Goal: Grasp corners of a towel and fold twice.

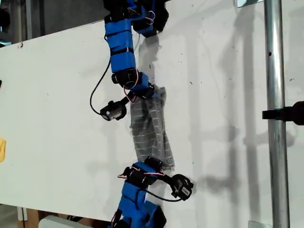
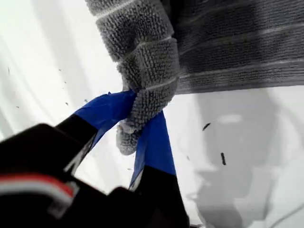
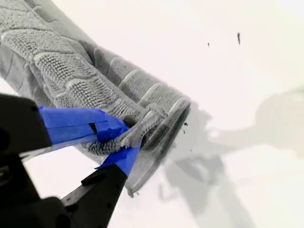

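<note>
The towel, dark grey with thin white stripes, hangs stretched as a narrow bunched band between two blue-taped arms in the exterior view. One arm reaches down from that view's top and holds the towel's upper end. The other comes up from that view's bottom and holds the lower end. The wrist views do not show which arm is which. My first gripper is shut on a towel corner. My second gripper is shut on a folded towel edge.
The white table carries scattered dark specks and shadows. A metal pole with a black clamp stands at the exterior view's right. A yellow object sits at that view's left edge.
</note>
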Robot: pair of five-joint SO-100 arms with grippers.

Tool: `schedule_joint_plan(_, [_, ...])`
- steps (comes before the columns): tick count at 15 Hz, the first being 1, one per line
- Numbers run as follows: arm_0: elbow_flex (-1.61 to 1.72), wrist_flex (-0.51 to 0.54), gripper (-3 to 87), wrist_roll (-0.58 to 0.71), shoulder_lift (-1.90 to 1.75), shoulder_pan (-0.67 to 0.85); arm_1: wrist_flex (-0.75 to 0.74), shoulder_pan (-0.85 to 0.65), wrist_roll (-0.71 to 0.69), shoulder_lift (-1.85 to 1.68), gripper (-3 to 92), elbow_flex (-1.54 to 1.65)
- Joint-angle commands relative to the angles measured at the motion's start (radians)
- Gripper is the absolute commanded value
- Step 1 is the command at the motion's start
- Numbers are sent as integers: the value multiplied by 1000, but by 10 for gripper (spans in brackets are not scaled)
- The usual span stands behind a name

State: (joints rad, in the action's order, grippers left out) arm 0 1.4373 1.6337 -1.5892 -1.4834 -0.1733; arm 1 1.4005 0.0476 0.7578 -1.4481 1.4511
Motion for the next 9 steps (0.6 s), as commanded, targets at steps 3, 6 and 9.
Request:
schedule_joint_plan(3, [20,32,-29,209,-107,247,-43,-264,-250,-72,-3,-52])
schedule_joint_plan(6, [25,48,-29,377,-140,414,-8,-396,-391,-72,-3,-117])
schedule_joint_plan(9, [31,52,-29,489,-201,526,35,-479,-471,-71,-3,-201])
